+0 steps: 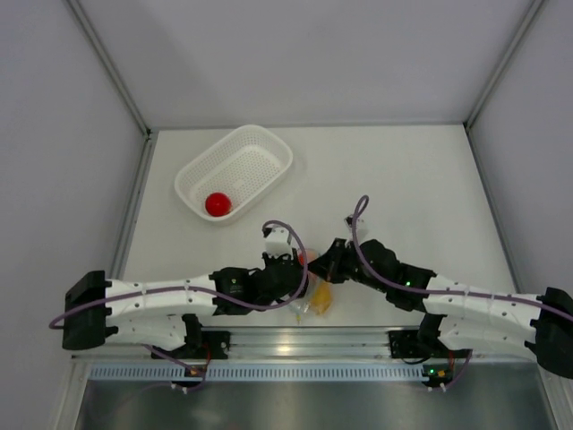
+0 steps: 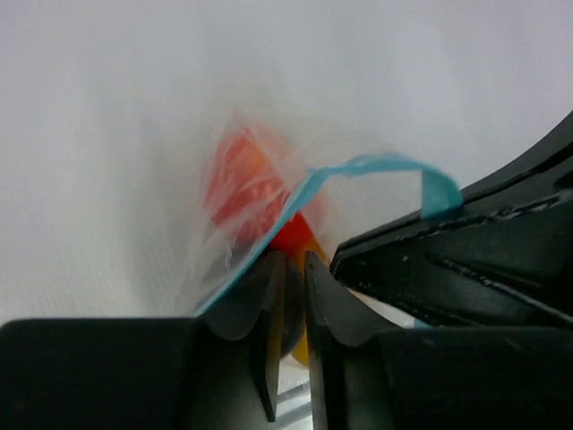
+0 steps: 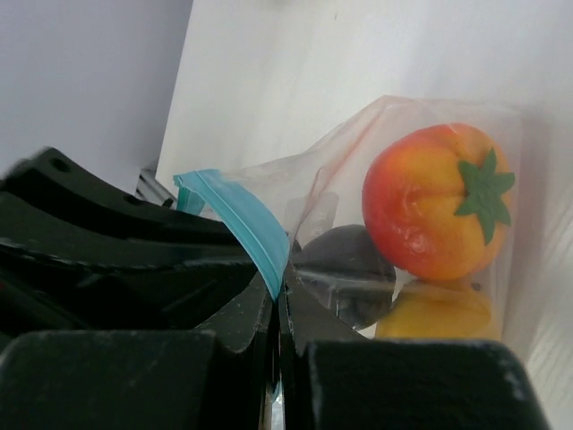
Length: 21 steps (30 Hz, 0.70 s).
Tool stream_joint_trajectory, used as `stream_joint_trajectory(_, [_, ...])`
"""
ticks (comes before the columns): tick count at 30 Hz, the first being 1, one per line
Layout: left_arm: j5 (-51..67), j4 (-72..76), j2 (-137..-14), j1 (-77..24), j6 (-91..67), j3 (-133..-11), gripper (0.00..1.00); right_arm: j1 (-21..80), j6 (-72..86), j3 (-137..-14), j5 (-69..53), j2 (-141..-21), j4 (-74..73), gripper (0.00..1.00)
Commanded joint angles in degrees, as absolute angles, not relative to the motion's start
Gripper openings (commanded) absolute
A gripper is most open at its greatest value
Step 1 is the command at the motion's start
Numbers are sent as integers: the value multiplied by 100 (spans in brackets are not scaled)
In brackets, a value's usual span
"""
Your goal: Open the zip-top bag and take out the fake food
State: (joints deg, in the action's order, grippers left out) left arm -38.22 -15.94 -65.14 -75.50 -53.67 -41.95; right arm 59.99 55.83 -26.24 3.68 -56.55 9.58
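The clear zip-top bag (image 1: 320, 298) lies near the front edge of the table, between my two grippers. My left gripper (image 2: 294, 260) is nearly closed on the bag's edge by the blue zip strip (image 2: 376, 164). My right gripper (image 3: 277, 291) is shut on the blue strip (image 3: 237, 215). Inside the bag I see the orange-red tomato with its green top (image 3: 434, 202), the dark grey piece (image 3: 345, 269) and the yellow-orange piece (image 3: 439, 313). The shiny red ball (image 1: 218, 204) lies in the white basket.
The white perforated basket (image 1: 277, 148) stands at the back left of the table. The two grippers are close together, with the right gripper's black body (image 2: 466, 260) beside the left jaws. The table's metal front rail (image 1: 286, 340) is just in front of the bag.
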Motion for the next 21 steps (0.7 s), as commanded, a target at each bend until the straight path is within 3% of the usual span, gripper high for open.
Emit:
stream_joint_trajectory(1, [-3419,-1635,-6776,-7611,-5335,-4280,22,6038,5318,-3094,1045,-5300,599,0])
stream_joint_trajectory(9, [-3348,-1626,-7453,-7611,-5353,-4561,39,6029,5335,-2769,1195,-4992,475,0])
stream_joint_trajectory(10, [-3375,-1635,-7497,-7611,-5361,-4570,42,6029,5326,-2716,1195,-4940,466,0])
stream_joint_trajectory(11, [-3401,-1626,-7523,-7611,-5379,-4562,51,6038,5326,-2698,1195,-4913,466,0])
stream_joint_trajectory(14, [-3533,-1617,-7646,-7611,-5449,-4570,60,6029,5317,-2628,1195,-4834,474,0])
stream_joint_trajectory(21, [-3604,-1196,-7892,-7611,-5405,-4623,65,6021,5370,-2426,949,-4843,729,0])
